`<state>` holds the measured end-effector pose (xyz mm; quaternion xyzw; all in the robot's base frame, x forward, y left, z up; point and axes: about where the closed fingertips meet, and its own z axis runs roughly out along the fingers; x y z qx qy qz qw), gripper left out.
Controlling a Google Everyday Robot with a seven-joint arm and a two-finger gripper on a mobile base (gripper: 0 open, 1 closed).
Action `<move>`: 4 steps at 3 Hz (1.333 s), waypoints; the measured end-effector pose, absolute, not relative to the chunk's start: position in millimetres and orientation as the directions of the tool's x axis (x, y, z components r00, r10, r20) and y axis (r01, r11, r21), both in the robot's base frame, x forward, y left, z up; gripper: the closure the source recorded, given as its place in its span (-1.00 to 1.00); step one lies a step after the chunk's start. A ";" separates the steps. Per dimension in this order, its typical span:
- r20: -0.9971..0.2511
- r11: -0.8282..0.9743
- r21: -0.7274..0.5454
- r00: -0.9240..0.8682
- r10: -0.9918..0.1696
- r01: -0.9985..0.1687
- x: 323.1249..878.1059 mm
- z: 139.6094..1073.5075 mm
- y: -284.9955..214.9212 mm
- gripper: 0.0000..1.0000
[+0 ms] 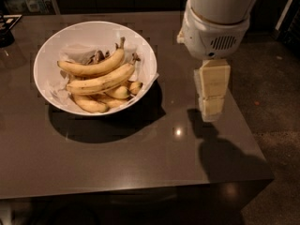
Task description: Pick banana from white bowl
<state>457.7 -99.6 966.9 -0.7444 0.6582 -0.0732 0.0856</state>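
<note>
The white bowl stands on the left half of a dark table, lined with crumpled white paper. Several bananas lie in it. The banana, the thickest and longest, lies across the middle, with its stem end at the right. A slimmer banana with a taller stem lies just behind it, and short bananas lie in front. My gripper hangs from the white arm above the table's right side, to the right of the bowl and apart from it. It holds nothing.
The dark glossy table has its right edge just right of the gripper and its front edge near the bottom of the view. A dark object sits at the far left corner. Bare floor lies to the right.
</note>
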 end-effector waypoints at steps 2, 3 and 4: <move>-0.036 -0.107 -0.263 0.121 -0.992 -0.959 475.1 969.0 -63.9 -1.00; -0.041 -0.142 -0.268 0.158 -0.987 -0.953 493.2 970.9 -17.2 -1.00; -0.039 -0.169 -0.250 0.184 -0.982 -0.953 505.9 964.0 20.9 -0.71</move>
